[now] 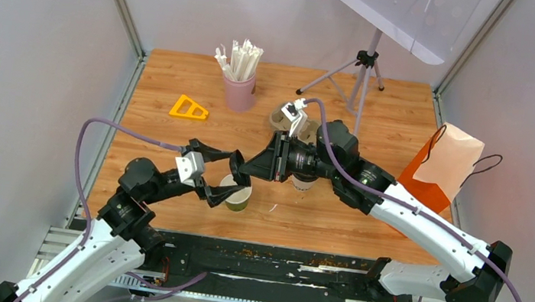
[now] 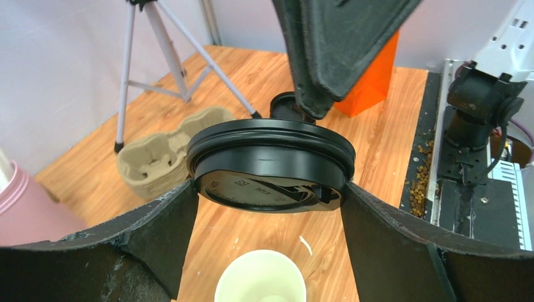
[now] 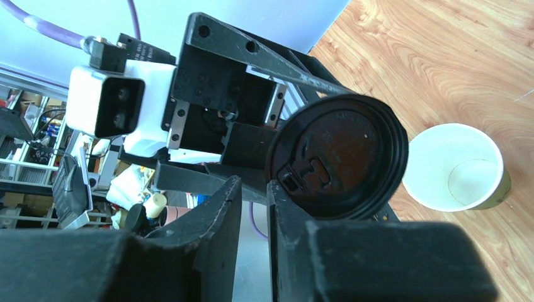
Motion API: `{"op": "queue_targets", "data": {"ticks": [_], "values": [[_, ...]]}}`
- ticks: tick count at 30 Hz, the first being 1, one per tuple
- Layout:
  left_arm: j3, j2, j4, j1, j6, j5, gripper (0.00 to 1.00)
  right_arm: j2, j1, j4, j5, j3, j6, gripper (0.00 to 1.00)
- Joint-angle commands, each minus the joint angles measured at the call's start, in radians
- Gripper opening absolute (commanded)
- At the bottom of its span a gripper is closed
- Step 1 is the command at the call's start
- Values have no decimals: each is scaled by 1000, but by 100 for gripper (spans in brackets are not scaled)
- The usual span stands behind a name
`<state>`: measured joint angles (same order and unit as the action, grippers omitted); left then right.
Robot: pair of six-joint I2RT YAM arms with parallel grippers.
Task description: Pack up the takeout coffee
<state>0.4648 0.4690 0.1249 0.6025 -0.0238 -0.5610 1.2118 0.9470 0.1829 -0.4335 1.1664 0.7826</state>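
An olive-green paper cup stands open, with no lid on it, near the table's front; its white inside shows below my left gripper. My left gripper is closing on a black lid, still wide open, its fingers around the rim, tilted, above the cup. My right gripper points left at the lid, jaws a narrow gap apart with nothing between them; one finger reaches the lid's far rim. A whitish cup with a black lid sits mostly hidden under my right arm.
A brown pulp cup carrier lies behind the cups. A pink cup of white sticks and a yellow triangle sit at the back left. A tripod stands at the back, an orange bag on the right.
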Motion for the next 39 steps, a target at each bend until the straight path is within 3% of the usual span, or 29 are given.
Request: {"op": "queue_targets", "data": {"ticks": [1, 11, 18, 21, 23, 25, 26, 39], "values": [[122, -12, -201, 3, 8, 135, 87, -39, 6, -3, 47, 19, -26, 25], [382, 91, -685, 4, 142, 369, 74, -123, 3, 167, 245, 10, -112, 37], [674, 347, -1124, 3, 250, 419, 72, -188, 3, 283, 352, 16, -175, 46], [762, 471, -1245, 3, 278, 379, 69, -203, 1, 309, 377, 23, -188, 61], [797, 539, -1293, 4, 285, 358, 66, -211, 1, 329, 391, 28, -194, 73], [820, 588, -1318, 4, 283, 365, 65, -218, 1, 348, 405, 34, -197, 96], [829, 609, -1325, 5, 282, 374, 65, -221, 1, 356, 410, 36, -198, 100], [913, 873, -1364, 13, 271, 396, 65, -239, 1, 400, 468, 44, -256, 100]]}}
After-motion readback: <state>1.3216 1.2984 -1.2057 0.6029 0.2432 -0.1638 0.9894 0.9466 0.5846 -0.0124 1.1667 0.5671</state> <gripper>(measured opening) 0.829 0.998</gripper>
